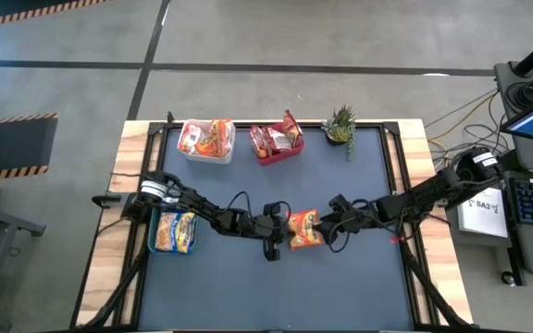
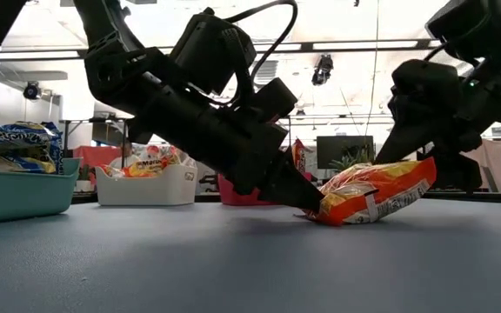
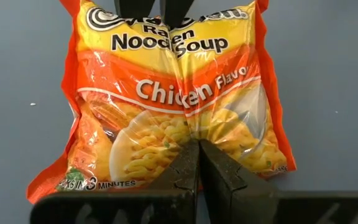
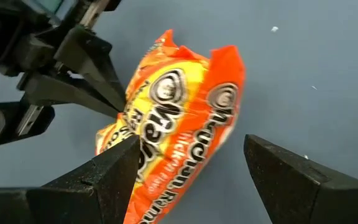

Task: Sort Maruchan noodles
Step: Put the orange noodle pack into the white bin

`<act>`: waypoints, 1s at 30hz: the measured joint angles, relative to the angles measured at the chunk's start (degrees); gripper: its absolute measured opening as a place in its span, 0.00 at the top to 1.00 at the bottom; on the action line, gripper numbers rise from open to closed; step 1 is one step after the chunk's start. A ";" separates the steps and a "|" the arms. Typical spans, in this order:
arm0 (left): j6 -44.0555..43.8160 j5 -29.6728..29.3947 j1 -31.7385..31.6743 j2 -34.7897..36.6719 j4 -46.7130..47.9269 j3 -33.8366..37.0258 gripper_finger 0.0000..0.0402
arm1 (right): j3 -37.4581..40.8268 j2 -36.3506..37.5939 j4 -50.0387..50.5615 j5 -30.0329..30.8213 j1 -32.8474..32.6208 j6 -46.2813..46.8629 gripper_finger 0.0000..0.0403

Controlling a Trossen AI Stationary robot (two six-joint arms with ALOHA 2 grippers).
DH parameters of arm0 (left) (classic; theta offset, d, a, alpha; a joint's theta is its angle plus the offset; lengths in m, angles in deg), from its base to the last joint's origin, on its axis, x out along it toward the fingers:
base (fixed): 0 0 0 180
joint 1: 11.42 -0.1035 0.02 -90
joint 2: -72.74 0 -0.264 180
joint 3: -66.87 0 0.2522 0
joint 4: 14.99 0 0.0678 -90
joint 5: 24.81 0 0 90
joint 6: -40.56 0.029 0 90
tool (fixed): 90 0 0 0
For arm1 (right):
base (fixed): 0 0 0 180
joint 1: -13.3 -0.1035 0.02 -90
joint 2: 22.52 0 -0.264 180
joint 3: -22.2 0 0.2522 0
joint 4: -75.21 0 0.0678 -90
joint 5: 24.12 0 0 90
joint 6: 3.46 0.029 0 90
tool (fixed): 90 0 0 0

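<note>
Noodles look mostly sorted from my seat: packets fill the white bin [image 1: 207, 139], the red bin [image 1: 277, 143] and the teal bin [image 1: 174, 232]. I judge one orange chicken packet [image 1: 304, 228] is left, mid-counter [image 1: 359, 287] between both arms. My left gripper [image 1: 280, 231] has its jaws closed, pinching the packet's bottom edge; the right gripper [image 1: 326, 224] has its jaws wide apart around the raised top end. Its short axis runs arm to arm, logo end toward the right gripper

Packet: orange noodle packet [image 2: 374, 200], tilted, one end on the table [image 2: 233, 261].
Left gripper [image 2: 310, 202]: fingers pinched together at its 9 o'clock edge.
Right gripper [image 2: 429, 148]: at its 2 o'clock end.
</note>
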 joint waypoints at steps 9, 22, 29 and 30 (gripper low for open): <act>0.00 0.00 -0.10 0.00 0.02 0.06 1.00 | 1.95 0.00 -8.04 0.02 -0.02 -0.05 0.31; -0.02 0.00 -0.13 0.00 0.07 0.13 1.00 | 1.84 -9.45 -19.91 -1.44 0.00 -0.08 0.31; -0.04 0.00 -0.13 0.00 -0.26 0.13 1.00 | 1.84 -13.56 -24.29 -1.77 0.04 -0.48 0.35; -0.04 0.00 -0.13 0.00 -0.33 0.13 1.00 | 1.84 -13.85 -24.76 -1.73 0.04 -0.66 0.37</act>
